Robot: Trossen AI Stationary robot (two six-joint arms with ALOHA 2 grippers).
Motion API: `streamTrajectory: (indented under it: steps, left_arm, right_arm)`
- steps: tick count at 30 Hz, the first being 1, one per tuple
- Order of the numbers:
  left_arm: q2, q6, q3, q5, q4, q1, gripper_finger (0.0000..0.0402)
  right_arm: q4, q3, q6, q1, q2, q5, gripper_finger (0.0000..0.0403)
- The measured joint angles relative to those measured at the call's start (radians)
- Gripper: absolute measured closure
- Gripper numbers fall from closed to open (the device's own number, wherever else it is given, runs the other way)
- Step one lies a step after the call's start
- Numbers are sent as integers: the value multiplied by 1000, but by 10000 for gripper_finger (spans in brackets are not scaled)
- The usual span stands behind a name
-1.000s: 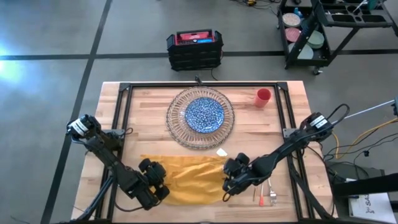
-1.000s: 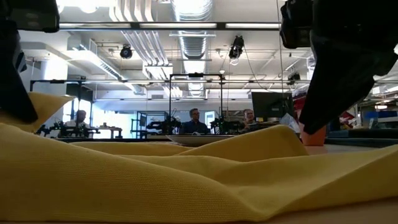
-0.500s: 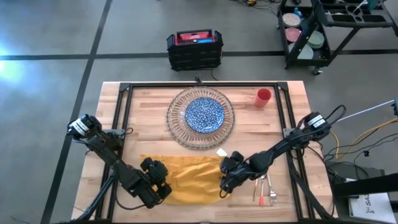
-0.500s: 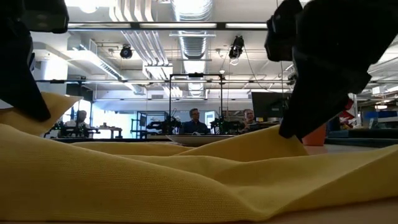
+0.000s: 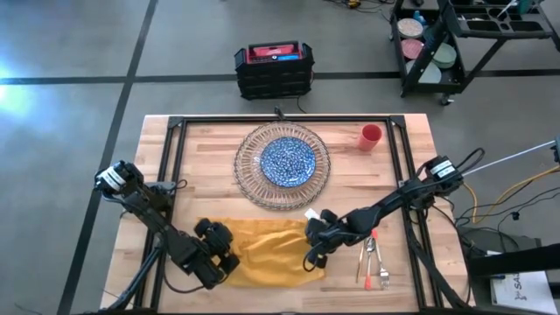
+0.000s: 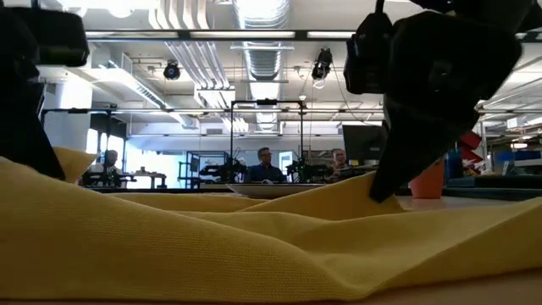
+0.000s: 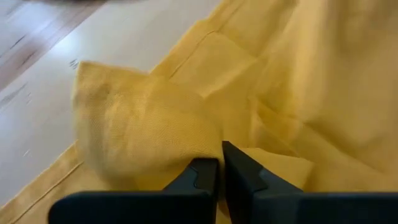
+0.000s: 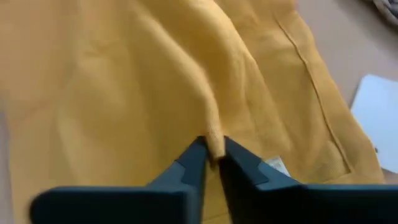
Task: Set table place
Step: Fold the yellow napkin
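Observation:
The yellow napkin [image 5: 267, 252] lies rumpled on the table [image 5: 210, 188] near its front edge. My left gripper [image 5: 226, 260] is shut on the napkin's left part. My right gripper [image 5: 311, 255] is shut on its right part. Behind the napkin, a blue-patterned plate [image 5: 288, 160] sits on a clear ribbed glass charger [image 5: 248, 171]. A red cup [image 5: 370, 136] stands at the far right. Orange-handled cutlery [image 5: 374, 262] lies to the right of the napkin. My left gripper pinches a raised fold of the napkin [image 7: 200, 148] between its two fingers, near the cloth's left end. The fingers slant down onto it from above. The fold stands up a little, and the rest of the cloth lies slack on the table. My right gripper pinches a narrow upright ridge of the napkin [image 8: 214, 138] between its two fingertips, near the cloth's right edge. It comes slanting down from the table's right side. The cloth around the ridge lies on the table in loose folds.
A small white tag [image 5: 311, 214] lies just behind the napkin's right corner. Black frame rails [image 5: 168, 166] run along the table's sides and back. In the low view people sit at desks [image 6: 265, 165] in the room beyond the table.
My right gripper has gone toward the table's left edge, over the napkin's right part. The napkin's right edge has stayed about where it was. Its left part has stayed in place under my left gripper.

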Motion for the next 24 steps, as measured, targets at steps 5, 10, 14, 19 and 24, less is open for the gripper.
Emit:
streamTrajectory:
  steps: [5,10,14,19,24]
  left_arm:
    - [0,-68,-34,34,-1,0,399]
    - [-7,-77,-36,32,-2,0,400]
    - [-34,-62,-20,12,-24,0,401]
    - [-95,-16,27,-21,-65,-1,401]
    - [-153,38,80,-33,-92,-2,400]
  right_arm:
    - [2,25,-24,-3,-3,0,401]
    - [0,40,-28,3,-28,20,402]
    - [-65,41,11,22,-46,53,402]
    - [-148,41,71,44,-59,108,403]
    - [-151,41,92,75,-80,158,403]
